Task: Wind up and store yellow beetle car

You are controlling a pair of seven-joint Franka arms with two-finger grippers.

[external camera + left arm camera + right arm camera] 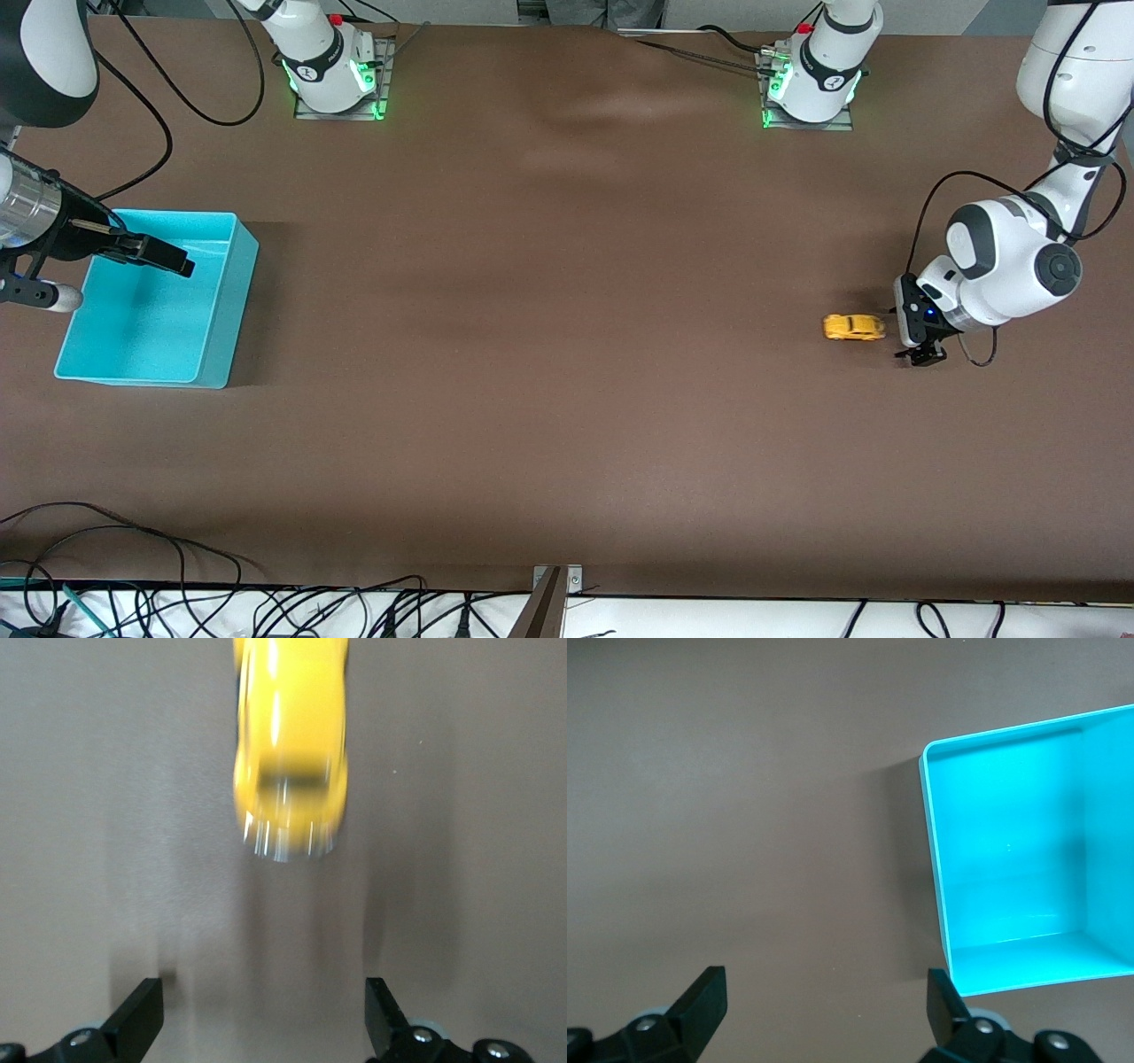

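The yellow beetle car [854,327] stands on its wheels on the brown table [567,354], toward the left arm's end of it and about midway between the edge with the robot bases and the edge nearest to the front camera. The left gripper [921,357] is low over the table just beside the car, on the side toward the left arm's end, and it does not touch the car. In the left wrist view the two dark fingertips [142,1014] stand wide apart with only bare table between them, and the car [288,744] lies a little ahead of them, apart from both, with its shape smeared by blur. The left gripper holds nothing. A turquoise box [213,354] with open top stands at the right arm's end of the table, well apart from the car, and its inside shows only the blue floor and walls. The right gripper [164,255] hangs high over bare table beside this box, on the side toward the table's middle. In the right wrist view its fingertips [704,1001] are also spread wide with nothing between them, and a large part of the box [935,859] shows at the right of the view. The right arm waits there.
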